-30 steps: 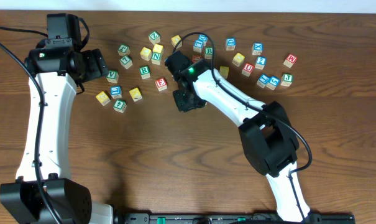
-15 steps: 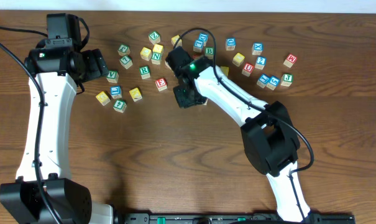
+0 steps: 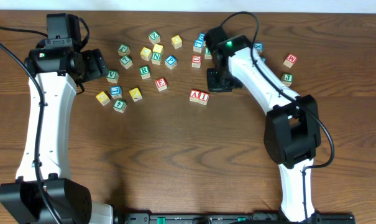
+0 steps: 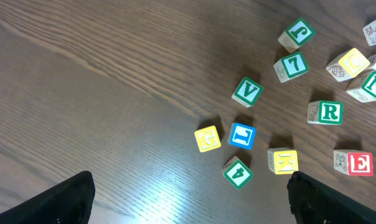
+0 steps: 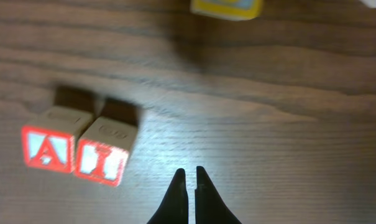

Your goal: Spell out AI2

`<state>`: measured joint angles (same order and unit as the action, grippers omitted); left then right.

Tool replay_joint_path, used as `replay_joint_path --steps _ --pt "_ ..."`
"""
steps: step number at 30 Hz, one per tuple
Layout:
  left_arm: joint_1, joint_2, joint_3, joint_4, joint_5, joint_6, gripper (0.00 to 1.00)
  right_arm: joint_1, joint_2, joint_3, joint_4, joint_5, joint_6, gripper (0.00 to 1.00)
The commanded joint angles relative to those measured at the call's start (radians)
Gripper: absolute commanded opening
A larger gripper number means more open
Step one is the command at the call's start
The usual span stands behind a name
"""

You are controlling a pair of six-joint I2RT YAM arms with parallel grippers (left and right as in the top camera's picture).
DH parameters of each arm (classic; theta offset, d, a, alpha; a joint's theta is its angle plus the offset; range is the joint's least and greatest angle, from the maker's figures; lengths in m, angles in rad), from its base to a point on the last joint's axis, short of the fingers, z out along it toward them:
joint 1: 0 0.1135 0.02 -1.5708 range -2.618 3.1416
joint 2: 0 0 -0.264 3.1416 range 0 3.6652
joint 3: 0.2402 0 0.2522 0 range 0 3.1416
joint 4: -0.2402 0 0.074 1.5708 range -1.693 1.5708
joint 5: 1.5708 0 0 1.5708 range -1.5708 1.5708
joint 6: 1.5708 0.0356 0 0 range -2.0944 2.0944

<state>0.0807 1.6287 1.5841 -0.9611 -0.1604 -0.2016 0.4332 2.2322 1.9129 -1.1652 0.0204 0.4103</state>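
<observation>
right wrist: red-lettered wooden a block (image 5: 49, 149), red-lettered wooden i block (image 5: 105, 157) touch side by side, starting word; right gripper (image 5: 189, 174) pinched closed, empty; left gripper (image 4: 191, 182) spread wide, idle.

Robotics lab bench: left arm (image 3: 46, 124), right arm (image 3: 257, 73) at wood table (image 3: 144, 165), letter blocks (image 3: 144, 71) scattered.

Right wrist: red A block (image 5: 48, 149) touching red I block (image 5: 104, 163), side by side. Left wrist, one character per block: green V (image 4: 247, 92), green 7 (image 4: 292, 66), green J (image 4: 298, 33), green R (image 4: 327, 112), green N (image 4: 374, 85), green 4 (image 4: 238, 172), blue L (image 4: 242, 135), yellow G (image 4: 207, 139), red E (image 4: 355, 163).
</observation>
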Motion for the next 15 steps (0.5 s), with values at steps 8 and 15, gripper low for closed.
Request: replay_joint_path --steps 8,15 --pt "0.003 -0.009 0.022 0.000 -0.009 0.010 0.98 0.008 -0.033 -0.148 0.153 -0.102 0.032 0.01" --pt "0.003 -0.009 0.022 0.000 -0.009 0.010 0.98 0.010 -0.033 -0.214 0.256 -0.130 0.054 0.01"
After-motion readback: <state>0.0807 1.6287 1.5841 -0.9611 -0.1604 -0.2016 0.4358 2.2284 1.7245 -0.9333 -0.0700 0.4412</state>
